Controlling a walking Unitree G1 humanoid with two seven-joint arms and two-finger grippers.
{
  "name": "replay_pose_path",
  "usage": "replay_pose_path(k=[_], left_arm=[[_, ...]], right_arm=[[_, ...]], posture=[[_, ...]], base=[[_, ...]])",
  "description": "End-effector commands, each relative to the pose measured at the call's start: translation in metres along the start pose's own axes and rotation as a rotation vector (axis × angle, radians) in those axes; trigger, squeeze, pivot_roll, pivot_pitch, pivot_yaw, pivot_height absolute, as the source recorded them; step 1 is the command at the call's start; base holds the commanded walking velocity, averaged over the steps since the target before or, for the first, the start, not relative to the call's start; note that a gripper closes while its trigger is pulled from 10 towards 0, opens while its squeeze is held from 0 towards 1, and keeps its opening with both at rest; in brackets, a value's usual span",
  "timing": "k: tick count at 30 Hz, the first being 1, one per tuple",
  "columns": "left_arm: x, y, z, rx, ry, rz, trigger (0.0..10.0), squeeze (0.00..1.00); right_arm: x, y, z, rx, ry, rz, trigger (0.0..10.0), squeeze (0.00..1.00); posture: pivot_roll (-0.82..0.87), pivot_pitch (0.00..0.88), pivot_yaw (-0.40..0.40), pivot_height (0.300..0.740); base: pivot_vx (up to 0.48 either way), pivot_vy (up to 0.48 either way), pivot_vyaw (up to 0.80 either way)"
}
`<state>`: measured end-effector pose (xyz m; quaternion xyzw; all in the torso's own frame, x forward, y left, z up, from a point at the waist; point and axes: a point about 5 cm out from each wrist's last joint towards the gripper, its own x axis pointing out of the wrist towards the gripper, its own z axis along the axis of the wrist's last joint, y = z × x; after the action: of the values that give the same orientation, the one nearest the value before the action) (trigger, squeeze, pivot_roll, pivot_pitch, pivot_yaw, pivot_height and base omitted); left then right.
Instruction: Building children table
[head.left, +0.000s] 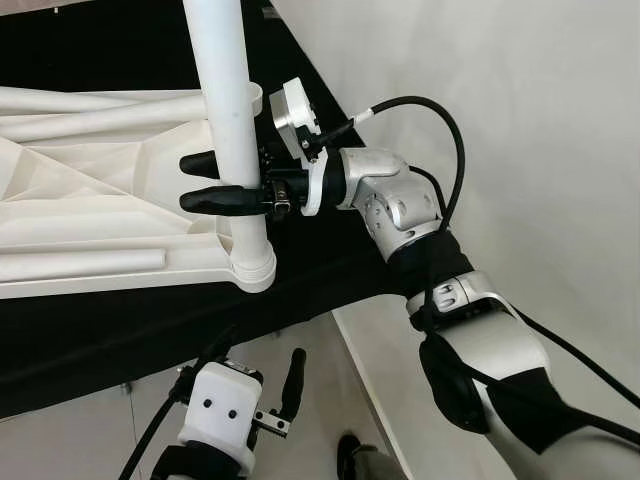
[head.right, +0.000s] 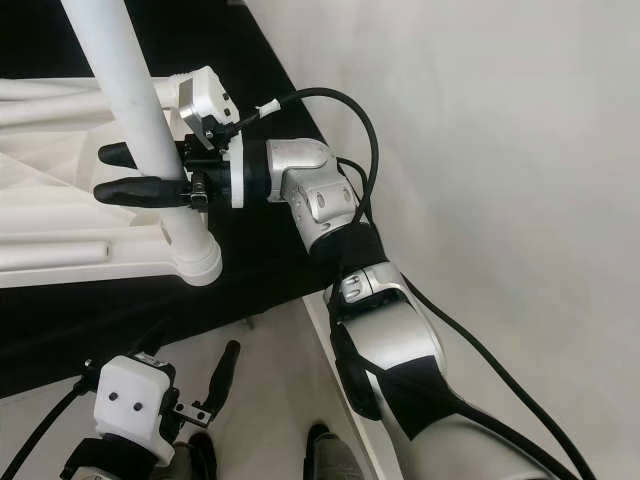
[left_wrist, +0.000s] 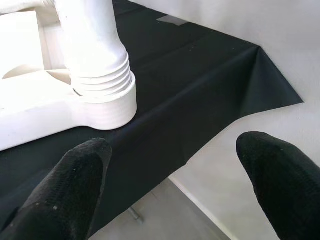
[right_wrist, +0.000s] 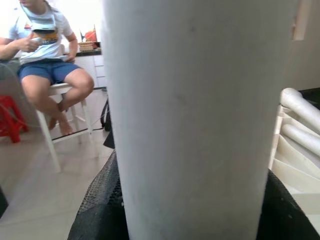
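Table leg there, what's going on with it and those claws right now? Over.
Right claw shut on upright table leg, seated in tabletop's corner socket. Left claw open, low, below the table edge. Loose legs lying on tabletop; nothing blocking.

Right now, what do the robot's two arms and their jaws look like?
The right arm is silver metal with black sleeve-like covers and a black cable looping along it. Its white wrist block carries a small silver camera. The right gripper has two long black jaws with rounded tips. The left gripper sits on a white block with two dark dots, with black jaws and black cable.
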<state>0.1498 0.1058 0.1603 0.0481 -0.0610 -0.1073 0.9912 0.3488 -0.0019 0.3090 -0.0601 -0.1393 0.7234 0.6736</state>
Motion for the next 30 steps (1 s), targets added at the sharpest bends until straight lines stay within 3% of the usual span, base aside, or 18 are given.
replay_pose_path(k=[1,3,5,6,7,9,10,11,13,16,18,19,24,25,28,30], left_arm=[[-0.002,-0.001,0.001,-0.006,0.005,0.004,10.0,0.0],[-0.002,-0.001,0.001,-0.007,0.004,0.004,10.0,0.0],[-0.002,-0.001,0.001,-0.007,0.004,0.004,10.0,0.0],[-0.002,0.0,0.001,-0.006,0.003,0.003,10.0,0.0],[-0.002,0.0,0.001,-0.006,0.003,0.003,10.0,0.0],[-0.001,0.002,0.001,-0.004,0.002,0.001,10.0,0.0],[-0.001,0.002,0.001,-0.004,0.002,0.001,10.0,0.0],[0.0,0.003,0.0,-0.002,0.002,0.0,10.0,0.0],[0.001,0.003,-0.001,-0.001,0.003,0.0,10.0,0.0],[0.002,0.004,-0.001,0.002,0.002,-0.002,10.0,0.0],[0.004,0.005,-0.003,0.006,-0.003,0.003,10.0,0.0],[0.005,0.006,-0.003,0.009,-0.006,0.011,10.0,0.0],[0.006,0.006,-0.003,0.012,-0.008,0.015,10.0,0.0],[0.006,0.005,-0.003,0.012,-0.008,0.017,10.0,0.0],[0.006,0.005,-0.003,0.012,-0.009,0.017,10.0,0.0],[0.006,0.005,-0.002,0.011,-0.01,0.018,10.0,0.0]], right_arm=[[-0.006,-0.006,-0.008,0.017,0.016,-0.143,0.0,0.0],[-0.016,-0.012,-0.019,0.053,0.049,-0.392,0.0,0.0],[-0.016,-0.012,-0.019,0.053,0.049,-0.392,0.0,0.0],[-0.023,-0.013,-0.034,0.022,0.159,-0.667,0.0,0.0],[-0.023,-0.013,-0.034,0.022,0.159,-0.667,0.0,0.0],[-0.015,0.03,-0.064,0.056,0.228,-0.916,0.0,0.0],[-0.015,0.03,-0.064,0.056,0.228,-0.916,0.0,0.0],[-0.006,0.044,-0.071,0.088,0.231,-0.941,0.0,0.0],[0.002,0.051,-0.075,0.114,0.221,-0.92,0.0,0.0],[0.012,0.05,-0.074,0.113,0.207,-0.886,0.0,0.0],[0.031,0.043,-0.066,0.116,0.151,-0.816,0.0,0.0],[0.038,0.04,-0.058,0.112,0.096,-0.768,10.0,0.0],[0.04,0.035,-0.048,0.101,0.029,-0.681,10.0,0.0],[0.037,0.034,-0.037,0.106,-0.028,-0.601,10.0,1.0],[0.031,0.028,-0.024,0.098,-0.112,-0.519,10.0,1.0],[0.026,0.027,-0.014,0.119,-0.151,-0.385,10.0,1.0]], posture=[[-0.02,0.289,-0.081,0.74],[-0.03,0.29,-0.085,0.74],[-0.03,0.29,-0.085,0.74],[-0.03,0.292,-0.088,0.74],[-0.03,0.292,-0.088,0.74],[-0.04,0.3,-0.072,0.74],[-0.04,0.3,-0.072,0.74],[-0.04,0.283,-0.067,0.74],[-0.04,0.283,-0.067,0.74],[-0.04,0.273,-0.071,0.74],[-0.04,0.257,-0.074,0.74],[-0.04,0.255,-0.075,0.74],[-0.03,0.254,-0.076,0.74],[-0.03,0.255,-0.078,0.74],[-0.03,0.255,-0.081,0.74],[-0.02,0.262,-0.085,0.74]], base=[[0.0,0.0,0.0],[0.0,0.0,0.0],[0.0,0.0,0.0],[0.0,0.0,0.0],[0.0,0.0,0.0],[0.0,0.0,0.0],[0.0,0.0,0.0],[0.0,0.0,0.0],[0.0,0.0,0.0],[0.0,0.0,0.0],[0.0,0.0,0.0],[0.0,0.0,0.0],[0.0,0.0,0.0],[0.0,0.0,0.0],[0.0,0.0,0.0],[0.0,0.0,0.0]])
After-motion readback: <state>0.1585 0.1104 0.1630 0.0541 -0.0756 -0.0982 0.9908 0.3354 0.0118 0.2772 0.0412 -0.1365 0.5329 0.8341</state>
